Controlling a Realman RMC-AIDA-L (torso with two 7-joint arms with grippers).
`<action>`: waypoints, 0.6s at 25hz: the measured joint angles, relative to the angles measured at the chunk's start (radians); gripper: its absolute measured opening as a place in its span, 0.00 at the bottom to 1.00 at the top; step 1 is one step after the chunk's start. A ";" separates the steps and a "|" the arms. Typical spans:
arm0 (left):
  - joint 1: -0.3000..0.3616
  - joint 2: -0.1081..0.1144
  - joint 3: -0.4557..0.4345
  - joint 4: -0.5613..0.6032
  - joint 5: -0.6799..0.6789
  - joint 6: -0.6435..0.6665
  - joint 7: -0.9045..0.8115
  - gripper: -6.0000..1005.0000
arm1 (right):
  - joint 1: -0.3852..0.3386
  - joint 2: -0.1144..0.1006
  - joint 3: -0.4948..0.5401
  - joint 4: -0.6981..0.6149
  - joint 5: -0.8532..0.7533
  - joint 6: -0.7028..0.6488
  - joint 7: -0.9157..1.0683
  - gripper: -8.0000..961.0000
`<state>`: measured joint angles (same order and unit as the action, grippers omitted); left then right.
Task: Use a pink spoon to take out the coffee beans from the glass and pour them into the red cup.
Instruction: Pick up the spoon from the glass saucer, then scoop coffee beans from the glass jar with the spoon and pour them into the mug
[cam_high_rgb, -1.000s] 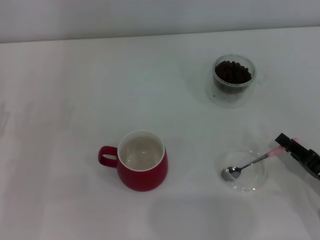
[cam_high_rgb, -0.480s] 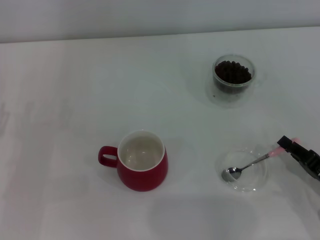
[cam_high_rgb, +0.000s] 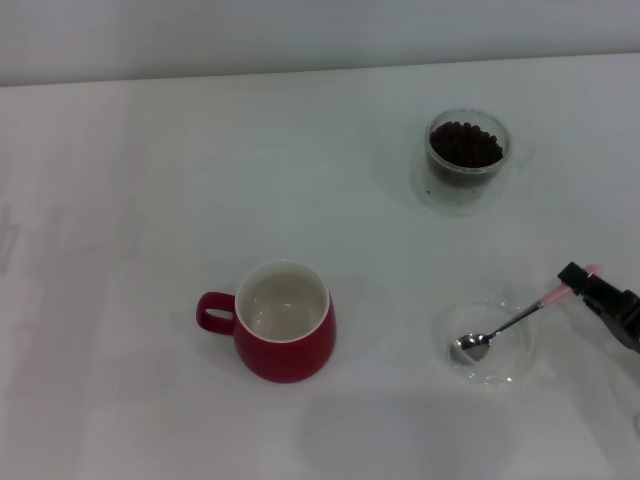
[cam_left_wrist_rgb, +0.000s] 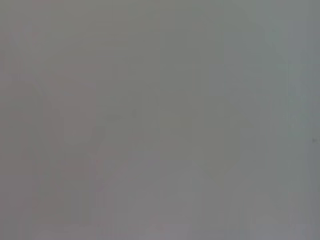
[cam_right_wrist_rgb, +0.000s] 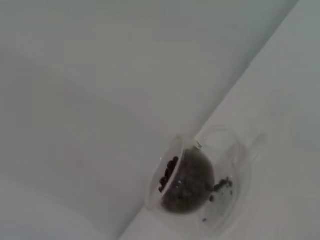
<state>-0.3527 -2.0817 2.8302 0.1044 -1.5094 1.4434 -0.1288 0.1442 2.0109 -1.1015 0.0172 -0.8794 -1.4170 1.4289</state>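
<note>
Pink spoon (cam_high_rgb: 505, 325) lies tilted, its metal bowl inside the shallow clear glass dish (cam_high_rgb: 487, 342), which sits to the right of the red cup (cam_high_rgb: 283, 322). The right gripper (cam_high_rgb: 580, 280) is clenched on the pink handle's end. Coffee beans (cam_high_rgb: 465, 145) fill the glass (cam_high_rgb: 466, 160), beyond the dish on the white table (cam_high_rgb: 150, 180). The left gripper is out of sight.

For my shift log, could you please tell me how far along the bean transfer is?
Early: nothing has been moved. The coffee beans fill the glass, and the red cup is empty. The right gripper is at the pink spoon's handle, its bowl in the glass dish. Scooping and pouring remain.
</note>
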 joint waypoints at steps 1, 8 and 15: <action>0.000 0.000 0.000 0.000 0.000 0.000 0.000 0.89 | 0.000 0.000 0.000 -0.001 0.007 -0.009 0.006 0.19; 0.006 0.000 0.000 0.001 0.000 0.000 0.000 0.89 | 0.000 -0.003 0.013 -0.005 0.043 -0.063 0.016 0.16; 0.014 0.000 0.000 0.003 -0.003 0.000 0.000 0.89 | 0.012 -0.007 0.028 -0.110 0.102 -0.173 0.028 0.16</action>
<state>-0.3385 -2.0815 2.8302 0.1073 -1.5122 1.4434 -0.1288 0.1565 2.0037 -1.0732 -0.0928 -0.7778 -1.5899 1.4569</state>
